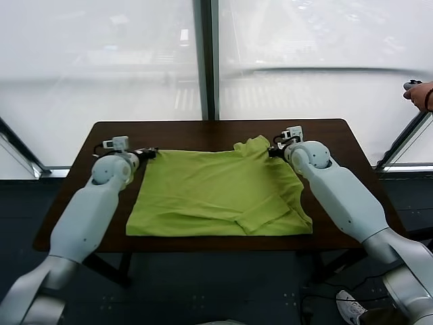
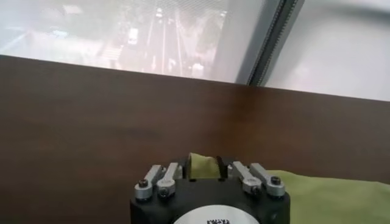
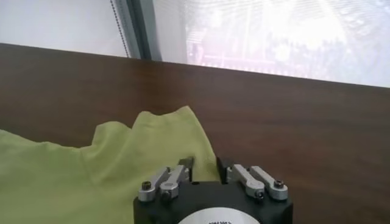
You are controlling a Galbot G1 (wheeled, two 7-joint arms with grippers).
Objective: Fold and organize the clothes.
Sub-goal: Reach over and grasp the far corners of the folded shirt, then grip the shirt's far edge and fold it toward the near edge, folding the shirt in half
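Head view: the lime-green short-sleeved T-shirt of thin soft fabric (image 1: 216,193) lies mostly flat in the middle of the dark brown wooden table (image 1: 67,217), partly folded, with one flap lying over it toward 5 o'clock. The left gripper (image 1: 147,154) is at the far corner of the shirt toward 10 o'clock, and the right gripper (image 1: 273,152) is at the far corner toward 1 o'clock, where the cloth rises in a small bump. In this view I cannot tell how wide the jaws stand. At the picture's edge toward 3 o'clock, a person's hand (image 1: 418,95) holds a small device, well apart from the table.

Left wrist view: the left gripper (image 2: 204,163) has its jaws narrowed around a small raised edge of the green cloth. The cloth sits between them, but I cannot tell if the pinch is already firm.

Right wrist view: the right gripper (image 3: 205,165) has its jaws rather narrow, with the shirt edge between them, and a peak of fabric stands up just beyond. Whether it truly holds, I cannot tell.

I judge that the step in hand is taking hold of the two far corners for a fold. The next move probably calls for both pinches to be secure, then an even lift of both corners together and a pull toward the near edge, so that the thin fabric does not slip or wrinkle.
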